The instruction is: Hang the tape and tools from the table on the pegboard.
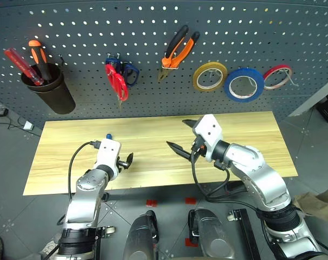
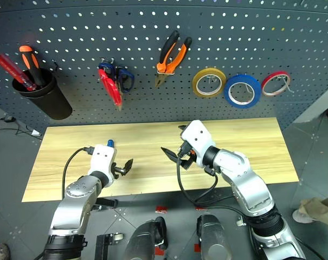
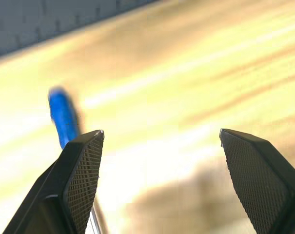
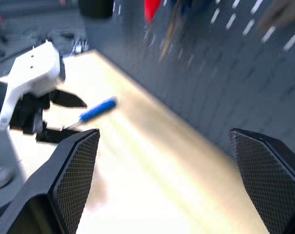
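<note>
On the pegboard [image 1: 153, 32], in the head views, hang the pliers [image 1: 176, 51], red scissors [image 1: 118, 81] and blue tape [image 1: 244, 84]. Over the table [image 1: 250, 135], the right gripper [image 1: 184, 135] gapes wide. In the left wrist view, the left gripper [image 3: 159, 156] stands apart beside the blue screwdriver [image 3: 63, 117] near the table's left end. The right wrist view shows the same screwdriver lying on the planks.

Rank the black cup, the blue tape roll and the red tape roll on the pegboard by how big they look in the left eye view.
1. Black cup, clearly largest.
2. Blue tape roll.
3. Red tape roll, smallest.
All hang on the same pegboard, so nearness hardly skews this.
</note>
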Controlling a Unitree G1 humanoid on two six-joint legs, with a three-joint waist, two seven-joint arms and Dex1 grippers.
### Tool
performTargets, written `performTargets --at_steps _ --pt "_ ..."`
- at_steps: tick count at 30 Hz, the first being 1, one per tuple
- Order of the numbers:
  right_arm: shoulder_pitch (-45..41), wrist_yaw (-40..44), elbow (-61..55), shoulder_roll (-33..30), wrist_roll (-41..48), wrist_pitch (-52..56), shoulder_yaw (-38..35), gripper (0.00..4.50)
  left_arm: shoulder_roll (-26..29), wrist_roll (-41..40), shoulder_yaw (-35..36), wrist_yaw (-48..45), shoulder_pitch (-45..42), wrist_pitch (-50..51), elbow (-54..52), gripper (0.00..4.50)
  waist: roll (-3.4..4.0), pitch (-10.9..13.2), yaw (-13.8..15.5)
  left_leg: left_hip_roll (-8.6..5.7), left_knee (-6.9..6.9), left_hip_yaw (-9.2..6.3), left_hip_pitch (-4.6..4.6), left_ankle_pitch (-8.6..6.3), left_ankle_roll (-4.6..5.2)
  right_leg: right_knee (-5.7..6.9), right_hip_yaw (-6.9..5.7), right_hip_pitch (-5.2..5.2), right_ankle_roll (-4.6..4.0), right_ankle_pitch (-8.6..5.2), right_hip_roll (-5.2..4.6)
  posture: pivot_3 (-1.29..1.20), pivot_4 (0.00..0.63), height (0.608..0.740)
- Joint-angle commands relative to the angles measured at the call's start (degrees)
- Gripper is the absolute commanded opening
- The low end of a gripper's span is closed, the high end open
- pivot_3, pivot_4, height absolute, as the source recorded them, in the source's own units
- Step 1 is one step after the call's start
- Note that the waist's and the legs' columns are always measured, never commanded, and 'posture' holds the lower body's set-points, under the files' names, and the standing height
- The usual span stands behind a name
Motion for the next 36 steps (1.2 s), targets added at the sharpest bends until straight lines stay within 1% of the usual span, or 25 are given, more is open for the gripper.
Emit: performTargets --at_steps 1,7,11,15,21,22,23,26,27,30,32,33,36 --pt "-2.7 -2.0 -2.9 2.2 0.0 4.2 1.5 4.5 1.7 -2.4 4.7 1.4 -3.4 2.9 2.6 3.99 -0.02 0.0 0.2 0.0 0.02 -0.01 0.01 0.0 0.0 0.01 -0.01 0.0 0.0 0.0 0.0 -0.22 0.33 0.74" --pt "-6.7 -2.7 -0.8 4.2 0.8 9.2 1.3 4.5 2.2 -4.6 7.4 3.6 -10.1 7.7 10.5 3.99 -0.06 0.5 0.7 -0.02 0.0 0.01 0.0 -0.02 0.02 -0.04 0.02 -0.01 -0.01 0.0 -0.01 -0.2 0.375 0.74" --pt "-8.0 -2.0 -0.7 4.1 1.3 10.8 1.7 4.5 2.4 -6.3 8.6 4.0 -13.0 10.7 14.9 3.99 -0.13 1.7 0.8 -0.02 -0.04 0.03 -0.02 -0.01 0.01 -0.07 0.03 -0.04 -0.02 0.0 -0.01 -0.2 0.4 0.74" --pt "-8.8 -1.6 -0.6 4.5 1.5 12.2 2.3 4.5 3.4 -7.5 9.8 4.3 -16.2 11.2 21.2 3.99 -0.21 2.5 0.7 -0.01 -0.07 0.06 -0.03 -0.01 0.01 -0.09 0.05 -0.09 -0.02 0.0 -0.02 -0.21 0.409 0.74" --pt "-9.3 -1.2 -1.5 4.6 1.8 13.7 2.7 4.5 5.3 -7.3 8.0 3.5 -20.2 9.9 27.9 3.99 -0.22 3.1 0.8 -0.01 -0.09 0.12 -0.08 0.0 0.0 -0.06 0.06 -0.2 -0.02 0.0 -0.03 -0.21 0.413 0.74" --pt "-9.3 -1.1 -1.6 4.5 1.8 13.8 2.8 4.5 5.4 -7.2 7.7 3.4 -20.4 9.7 28.4 3.6 -0.21 3.1 0.8 -0.01 -0.08 0.13 -0.11 0.0 0.0 -0.07 0.07 -0.23 -0.02 0.0 -0.03 -0.22 0.413 0.74" --pt "-9.4 -1.0 -1.7 4.4 1.7 13.9 2.9 4.5 5.5 -7.3 7.8 3.5 -20.9 9.6 29.2 3.45 -0.22 3.1 0.8 -0.02 -0.08 0.15 -0.12 0.0 0.0 -0.07 0.08 -0.24 -0.02 0.0 -0.05 -0.22 0.413 0.74" --pt "-9.7 -0.5 -1.6 4.0 1.7 13.5 3.1 4.5 6.0 -7.2 7.1 2.8 -21.8 8.9 31.0 2.46 -0.22 3.2 0.8 -0.03 -0.08 0.16 -0.13 0.0 0.0 -0.07 0.09 -0.27 -0.02 0.0 -0.06 -0.23 0.406 0.74" --pt "-9.8 -0.4 -1.4 4.0 1.6 13.3 3.2 4.5 6.2 -7.2 6.9 2.5 -21.9 8.7 31.3 2.21 -0.22 3.2 0.7 -0.02 -0.08 0.17 -0.13 0.0 0.0 -0.06 0.08 -0.28 -0.02 0.0 -0.06 -0.23 0.398 0.74" --pt "-10.0 0.1 -1.0 3.7 1.4 12.4 3.3 4.5 7.3 -6.7 5.9 1.5 -21.5 7.5 31.0 1.23 -0.23 3.2 0.7 -0.02 -0.09 0.19 -0.15 0.0 -0.01 -0.04 0.1 -0.34 -0.02 0.0 -0.05 -0.23 0.382 0.74" --pt "-10.0 0.4 -0.9 3.5 1.4 12.0 3.3 4.5 8.2 -6.4 5.1 0.7 -20.9 6.9 30.4 0.6 -0.23 3.2 0.7 -0.01 -0.06 0.2 -0.34 0.01 -0.02 -0.01 0.11 -0.54 -0.02 0.0 -0.05 -0.23 0.376 0.74" --pt "-9.9 0.6 -0.4 3.5 1.3 11.4 3.3 4.5 8.5 -6.3 4.8 0.3 -20.9 6.4 30.8 0.42 -0.24 3.2 0.6 -0.01 -0.06 0.2 -0.37 0.02 -0.03 0.0 0.1 -0.57 -0.02 0.0 -0.05 -0.23 0.357 0.74" --pt "-9.4 5.1 -2.2 2.4 3.7 6.9 2.8 4.5 10.7 -7.5 4.4 -3.3 -17.7 5.2 25.4 0.42 -0.3 3.1 0.4 -0.01 -0.06 0.21 -0.41 0.02 -0.03 -0.02 0.09 -0.61 -0.02 0.0 -0.05 -0.23 0.327 0.74"
